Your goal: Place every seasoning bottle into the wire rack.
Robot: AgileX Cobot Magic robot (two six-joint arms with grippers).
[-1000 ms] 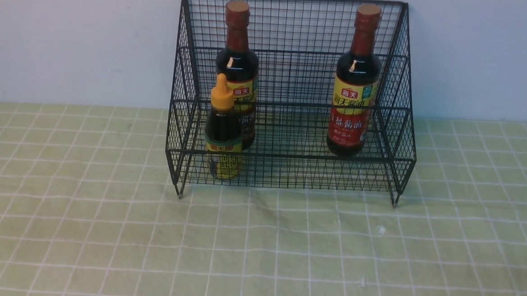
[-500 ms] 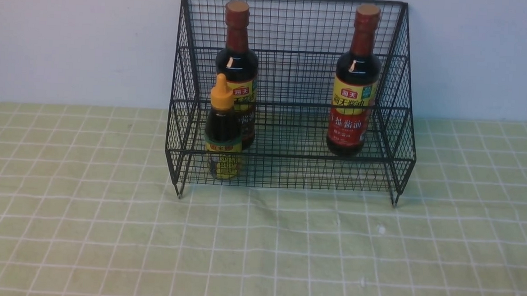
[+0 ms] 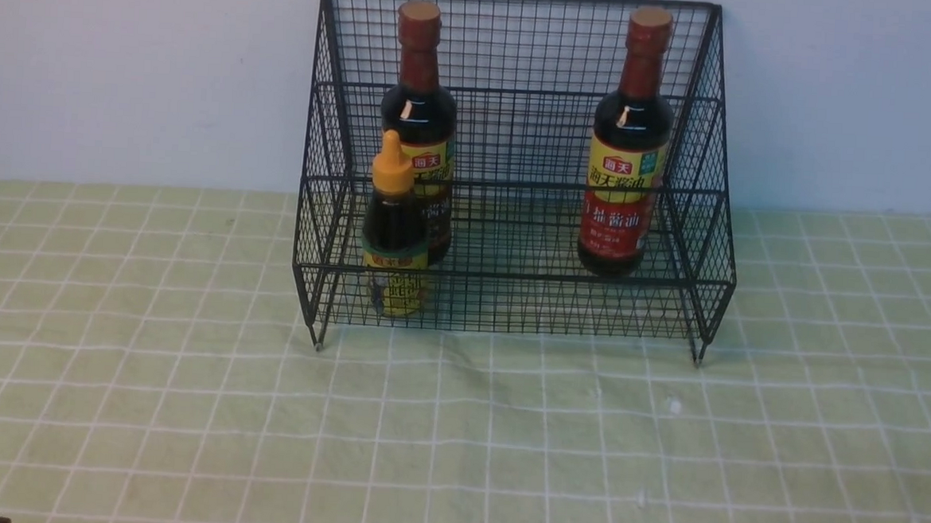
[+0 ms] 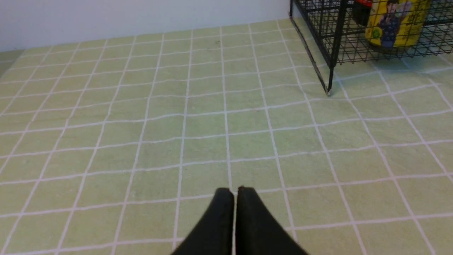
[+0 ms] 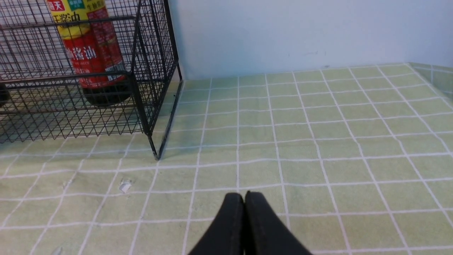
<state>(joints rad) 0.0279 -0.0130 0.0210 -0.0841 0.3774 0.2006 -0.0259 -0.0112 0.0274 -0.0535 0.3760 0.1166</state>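
Inside the one wire rack (image 3: 520, 137) stand three seasoning bottles (image 3: 629, 142), seemingly upright; both grippers (image 4: 233, 193) closed, empty.

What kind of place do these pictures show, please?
Probably a staged kitchen-style tabletop, not a real kitchen: a black wire rack holds three seasoning bottles, on a green checked tablecloth against a bare pale wall. No stove or sink is visible.

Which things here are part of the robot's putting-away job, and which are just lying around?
Part of the job:
- big black wire-mesh rack
- tall dark bottle with a brown-red cap and yellow-brown label
- tall dark bottle with a yellow-red label
- short dark bottle with an orange-yellow nozzle cap

Just lying around:
- green checked tablecloth
- small white scraps on the cloth
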